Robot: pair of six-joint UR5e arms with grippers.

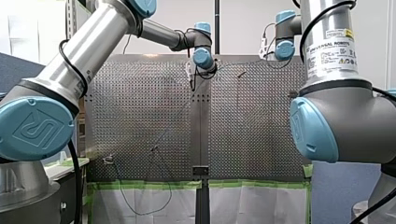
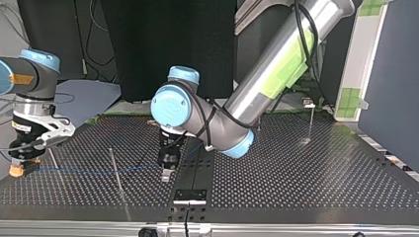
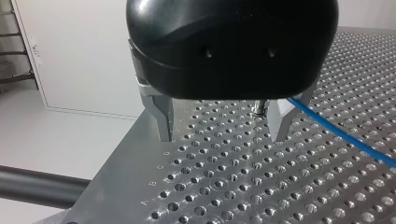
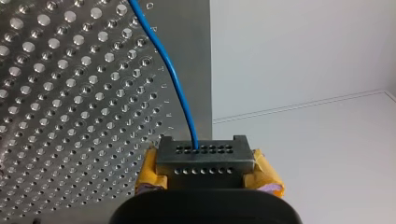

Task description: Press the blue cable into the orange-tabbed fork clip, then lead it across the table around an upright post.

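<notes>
1. Right gripper (image 4: 205, 161): clamped on the blue cable (image 4: 173, 79), w/ yellow pads (image 4: 148, 173) either side of the grip. The cable exits straight ahead of the fingertips and runs out over the perforated table (image 4: 70, 116). The gripper itself sits just off the table edge.
2. Left gripper (image 3: 223, 135): metal fingers wide apart, nothing clamped. The cable passes just beside one finger and trails off to that side. Contact w/ the finger cannot be confirmed.
3. Btwn the grippers (top view): the cable spans almost straight, low over the table. It passes post A (image 2: 52, 159) near the right gripper and post B (image 2: 115, 170) near the left gripper. There is no bend at either post, so routing around a post is judged not yet done.
4. Beyond the left arm: post C (image 2: 311, 121) stands well apart from both grippers, w/ a cable running to it.
5. Fork clip: not identifiable in any view. An orange patch (image 2: 16, 171) under the right gripper may be only its pad.
6. Status: clip seating unconfirmed. Cable is in hand, post routing outstanding.
</notes>
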